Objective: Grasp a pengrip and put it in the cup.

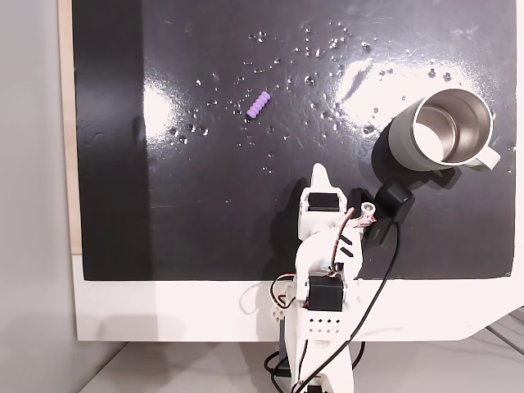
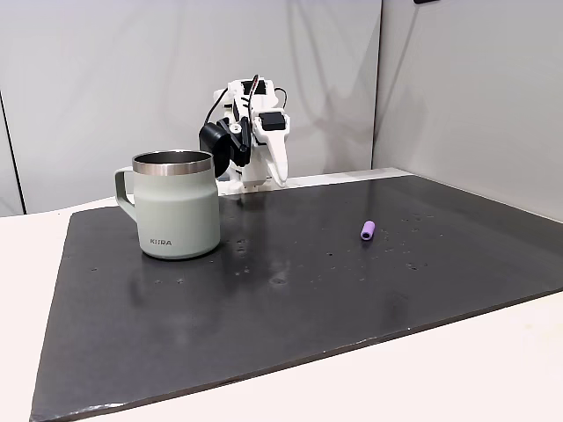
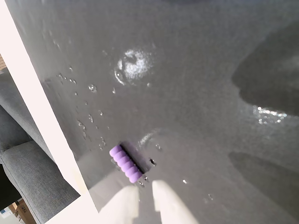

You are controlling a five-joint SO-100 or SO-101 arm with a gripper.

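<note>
The gripper (image 3: pixel 145 199) hangs above the black mat (image 1: pixel 205 213) with nothing in it, its two white fingertips (image 3: pixel 122 201) close together with only a thin gap showing in the wrist view. The pengrip (image 3: pixel 125 163) lies flat on the mat just ahead of those tips and a little to their left in that view, resting at a slant, with water droplets (image 3: pixel 93 116) scattered round it. From the top-down fixed view the pengrip (image 1: pixel 258 105) sits well ahead of the arm (image 1: pixel 323 246), and the cup (image 1: pixel 442 129) stands upright off to the arm's right, mouth open.

To my eye the reach is the step in hand. Doing it well means spreading the fingers wider first, turning the wrist so they straddle the pengrip across its short width, and coming straight down. It is soft rubber on a wet mat, so a gentle, centred squeeze should keep it from squirting out.
</note>
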